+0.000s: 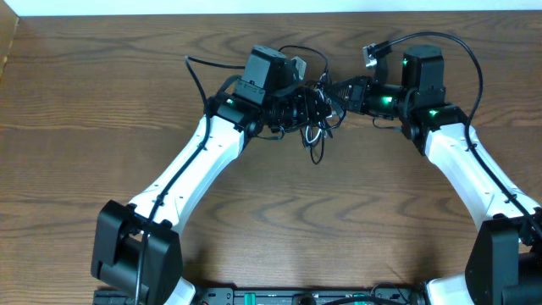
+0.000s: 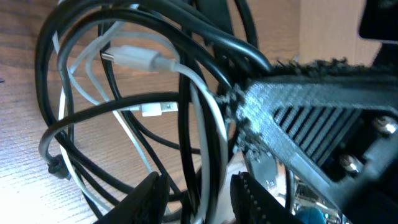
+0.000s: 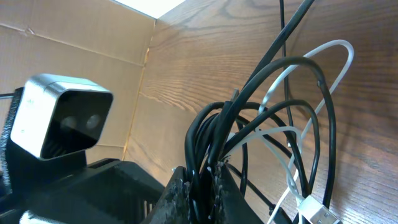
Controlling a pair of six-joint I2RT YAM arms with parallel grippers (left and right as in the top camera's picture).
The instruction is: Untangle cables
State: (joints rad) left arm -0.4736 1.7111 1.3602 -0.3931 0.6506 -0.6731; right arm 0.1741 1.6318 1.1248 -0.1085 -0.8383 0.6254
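The counter [image 1: 279, 229] was dark brown wood grain. A pale strip [image 1: 254, 7] ran along its far edge in the overhead view, and a cardboard panel [image 3: 74, 43] stood upright at its border in the right wrist view. The cables [image 1: 315, 119] sat as one knot at the far middle of the counter, between the two wrists, with a few loops trailing toward the near side. The right claw [image 3: 198, 198] was clamped tight on a bunch of black cords, which fanned out of its fingers into wide loops, with a white cord [image 3: 329, 56] threaded among them. The left claw [image 2: 199, 204] stood narrowly parted, black and white cords running through the gap; whether its fingers pressed on any of them could not be told. Near it an upper white plug [image 2: 134, 57] hung above a lower white plug [image 2: 158, 109], both inside the black loops. From overhead, both claws' tips were lost in the dark tangle, and the cords could not be counted or traced apart. The right wrist view cut off a further plug end [image 3: 314, 214] at its bottom edge. A grey camera housing [image 3: 59, 118] blocked its left side.
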